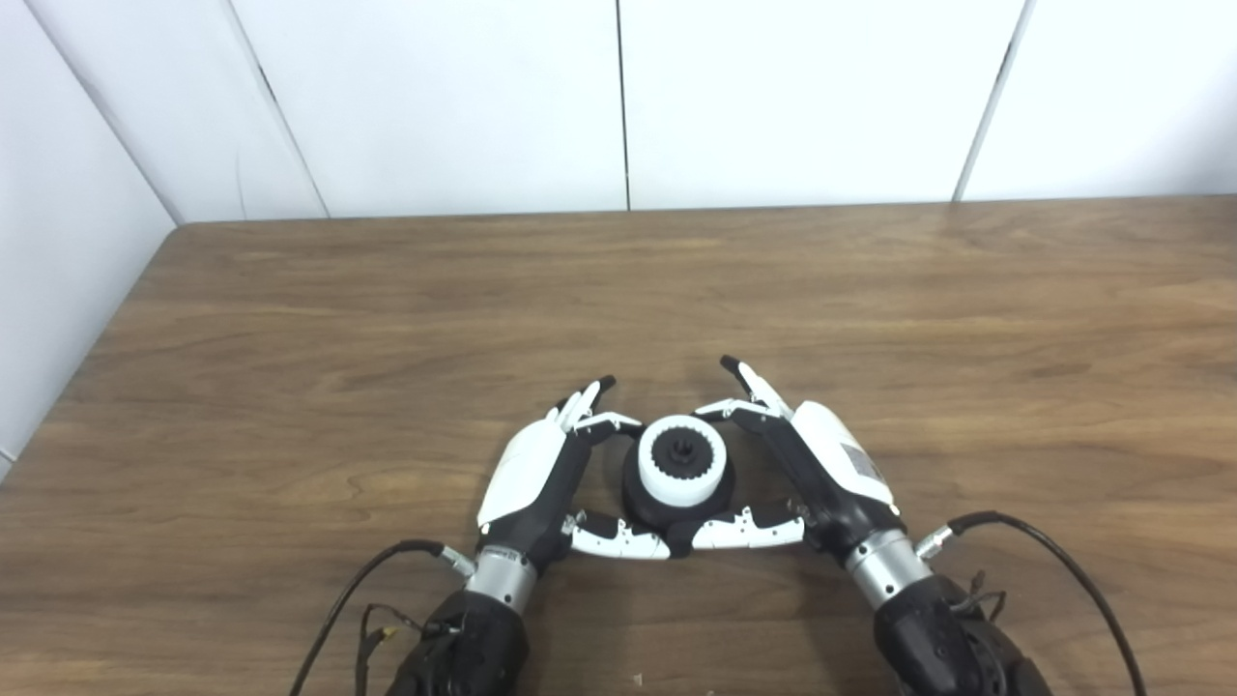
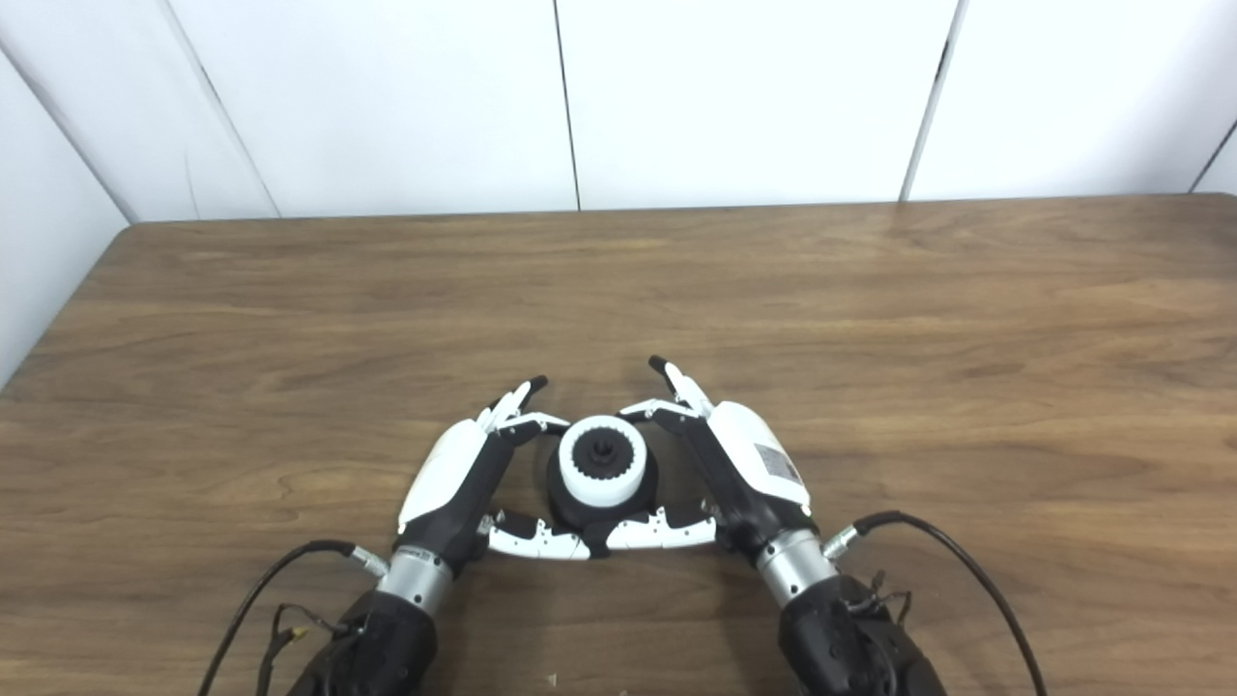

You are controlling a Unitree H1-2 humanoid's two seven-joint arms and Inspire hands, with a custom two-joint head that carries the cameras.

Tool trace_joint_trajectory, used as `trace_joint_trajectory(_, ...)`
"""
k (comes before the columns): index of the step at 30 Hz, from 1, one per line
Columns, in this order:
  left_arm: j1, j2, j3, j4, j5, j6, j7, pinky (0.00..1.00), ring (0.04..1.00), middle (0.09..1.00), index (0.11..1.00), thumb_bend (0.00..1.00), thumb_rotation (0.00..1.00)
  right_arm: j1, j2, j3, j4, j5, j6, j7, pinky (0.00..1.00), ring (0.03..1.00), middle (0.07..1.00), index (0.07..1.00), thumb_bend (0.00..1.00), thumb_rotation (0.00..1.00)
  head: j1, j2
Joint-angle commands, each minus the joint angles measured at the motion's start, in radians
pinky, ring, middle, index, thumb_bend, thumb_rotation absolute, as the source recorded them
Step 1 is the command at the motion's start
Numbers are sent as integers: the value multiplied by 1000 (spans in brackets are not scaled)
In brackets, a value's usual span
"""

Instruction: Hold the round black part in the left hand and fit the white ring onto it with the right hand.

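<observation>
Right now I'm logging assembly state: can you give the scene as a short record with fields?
black part: on table, between the hands
ring: on top of black part
left hand: open around part, contact unclear
right hand: open around part, contact unclear
thumbs: nearly meeting in front of part

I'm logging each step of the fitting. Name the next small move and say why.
Probably draw both hands apart and off the part. The white ring already sits on the round black part, which rests on the table, while the left hand and right hand flank it, fingers spread.
</observation>
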Motion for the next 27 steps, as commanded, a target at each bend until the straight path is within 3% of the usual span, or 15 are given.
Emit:
trace_joint_trajectory(1,-23,-2,-1,-24,0,-5,4,1000,1000,1000,616,915,286,-26,-5,7,-20,-8,3,22,936,1000,1000,1000,1000,459,1,0)
trace_joint_trajectory(19,-21,-6,0,-24,-1,-7,10,1000,1000,1000,615,910,270,-20,-23,7,-14,7,-7,27,967,1000,1000,1000,1000,450,4,-20)
trace_joint_trajectory(27,-23,-7,4,-21,-4,-6,10,1000,1000,1000,616,911,276,-23,-33,2,-25,-1,33,53,942,1000,1000,1000,1000,445,5,-16)
